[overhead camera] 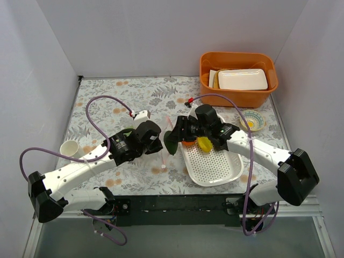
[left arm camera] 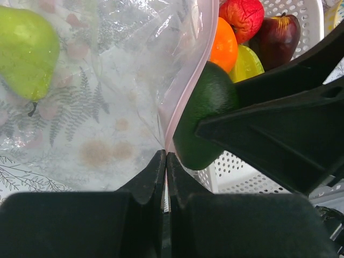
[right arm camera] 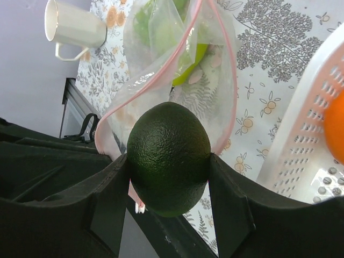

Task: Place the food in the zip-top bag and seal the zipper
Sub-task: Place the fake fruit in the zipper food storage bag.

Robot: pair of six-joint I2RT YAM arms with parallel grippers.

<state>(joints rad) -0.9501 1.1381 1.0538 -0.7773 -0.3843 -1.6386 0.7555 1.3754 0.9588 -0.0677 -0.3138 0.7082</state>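
Observation:
My right gripper (right arm camera: 168, 159) is shut on the dark green avocado (right arm camera: 167, 140) and holds it at the open mouth of the clear zip-top bag (right arm camera: 212, 102). My left gripper (left arm camera: 165, 160) is shut on the bag's pink zipper (left arm camera: 196, 70) and holds the mouth edge up. A green pear (left arm camera: 27, 48) lies inside the bag. In the top view the avocado (overhead camera: 171, 144) hangs between both grippers, left of the white basket (overhead camera: 217, 171). The orange (left arm camera: 223, 45), red apple (left arm camera: 244, 16), maroon plum (left arm camera: 277, 35) and yellow-green fruit (left arm camera: 246, 63) are in the basket.
An orange tub (overhead camera: 238, 97) holding white dishes stands at the back right. A small patterned bowl (overhead camera: 252, 121) sits in front of it. A white cup (overhead camera: 71, 148) stands at the left beside my left arm.

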